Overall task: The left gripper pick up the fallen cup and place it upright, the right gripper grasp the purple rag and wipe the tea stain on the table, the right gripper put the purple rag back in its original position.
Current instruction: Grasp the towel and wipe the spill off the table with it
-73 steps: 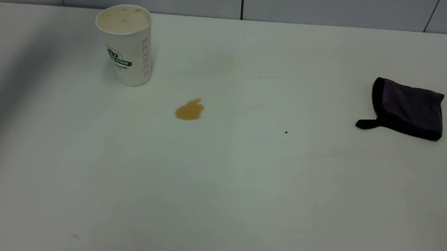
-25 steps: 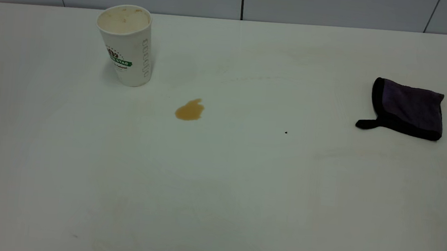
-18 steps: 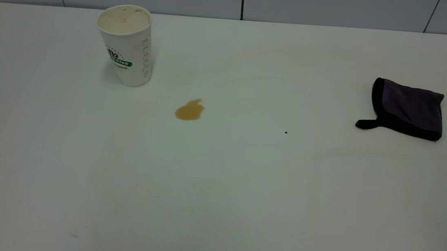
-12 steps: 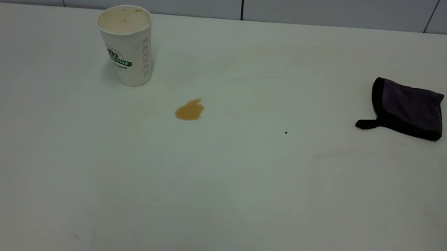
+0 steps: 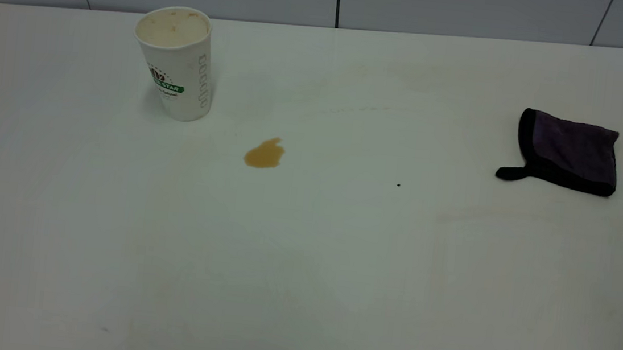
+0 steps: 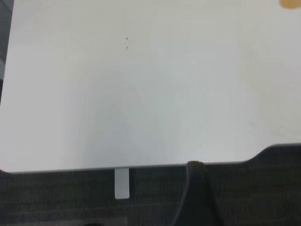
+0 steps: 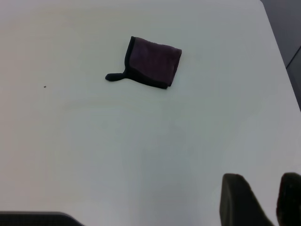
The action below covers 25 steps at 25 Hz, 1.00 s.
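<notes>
Site observation, mid-task. The cup [image 5: 176,65] stands upright, mouth up, well away from either hand. The broad shadow that lay across the left part of the tabletop [image 5: 338,257] about three seconds ago has gone. I judge from this that the left arm has pulled back and the first step is complete.

The left hand [image 6: 196,197] is back beyond the tabletop's near edge. Only a dark part of it shows, so I cannot tell whether it is wide or narrow. The tea stain [image 5: 264,153] is far ahead of it (only a sliver enters its wrist view).

The right hand [image 7: 272,200] is held high over the tabletop with its two tips parted and nothing between them. The purple rag [image 5: 571,151] lies flat well ahead of it, untouched and in the same spot as in the earlier pictures. The stain is also unchanged and unwiped.

My assessment is that the rag grasp falls due next. The rag's flatness may make pinching it difficult.
</notes>
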Each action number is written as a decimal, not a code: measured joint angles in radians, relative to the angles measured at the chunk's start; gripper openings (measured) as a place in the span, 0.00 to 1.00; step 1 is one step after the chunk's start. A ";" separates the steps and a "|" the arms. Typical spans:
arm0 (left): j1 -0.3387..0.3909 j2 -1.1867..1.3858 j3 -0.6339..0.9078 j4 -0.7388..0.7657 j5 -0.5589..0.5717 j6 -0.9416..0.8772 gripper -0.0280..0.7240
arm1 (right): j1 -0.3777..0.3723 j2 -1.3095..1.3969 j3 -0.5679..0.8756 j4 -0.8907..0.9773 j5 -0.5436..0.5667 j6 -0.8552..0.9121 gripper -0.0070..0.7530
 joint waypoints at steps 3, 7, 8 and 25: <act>0.000 -0.033 0.000 0.000 0.001 -0.001 0.82 | 0.000 0.000 0.000 0.000 0.000 0.000 0.32; 0.000 -0.073 0.000 0.000 0.002 -0.003 0.82 | 0.000 0.000 0.000 0.000 0.000 0.000 0.32; 0.000 -0.081 0.000 0.000 0.003 -0.003 0.82 | 0.000 0.000 0.000 0.000 0.000 0.000 0.32; 0.000 -0.111 0.000 0.000 0.006 -0.004 0.82 | 0.000 0.000 0.000 0.000 0.000 0.000 0.32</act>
